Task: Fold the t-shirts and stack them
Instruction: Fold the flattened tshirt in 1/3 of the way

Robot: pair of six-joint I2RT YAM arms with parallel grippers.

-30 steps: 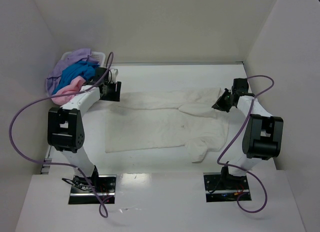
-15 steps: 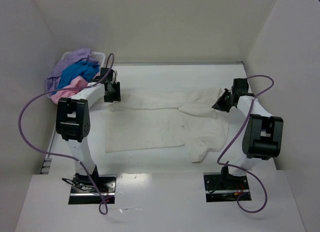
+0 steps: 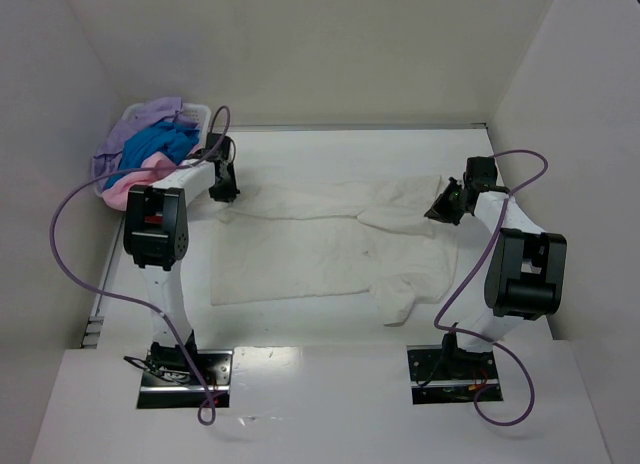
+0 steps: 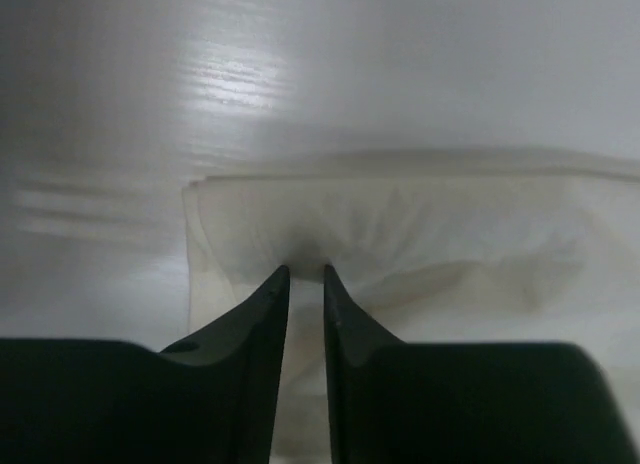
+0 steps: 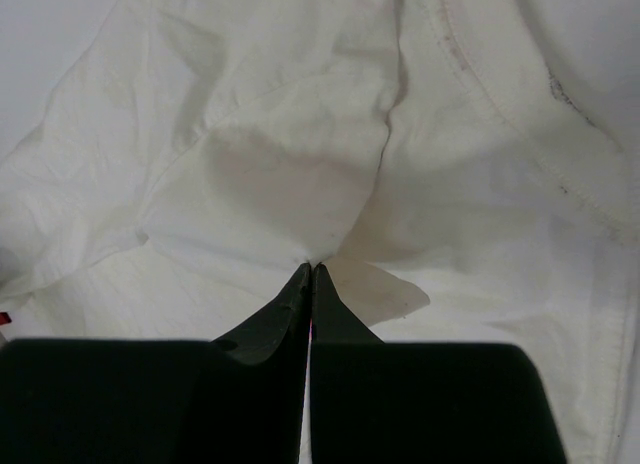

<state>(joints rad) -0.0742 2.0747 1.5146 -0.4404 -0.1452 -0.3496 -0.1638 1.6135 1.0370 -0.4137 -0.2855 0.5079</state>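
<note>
A cream-white t-shirt lies spread across the table. My left gripper is at its far left corner. In the left wrist view the fingers stand close together, with the cloth puckered at their tips. My right gripper sits on the shirt's far right part. In the right wrist view the jaws are shut, and the cloth draws into folds at the tips. Lilac, bright blue and pale pink t-shirts are heaped at the far left.
A white plastic basket in the far left corner holds the heap of coloured shirts. White walls close in the table at the back and on both sides. The arm bases are bolted at the near edge.
My left gripper's jaws have narrowed onto the shirt's corner, and the left arm's elbow has swung in toward the table. The right arm has not moved.
</note>
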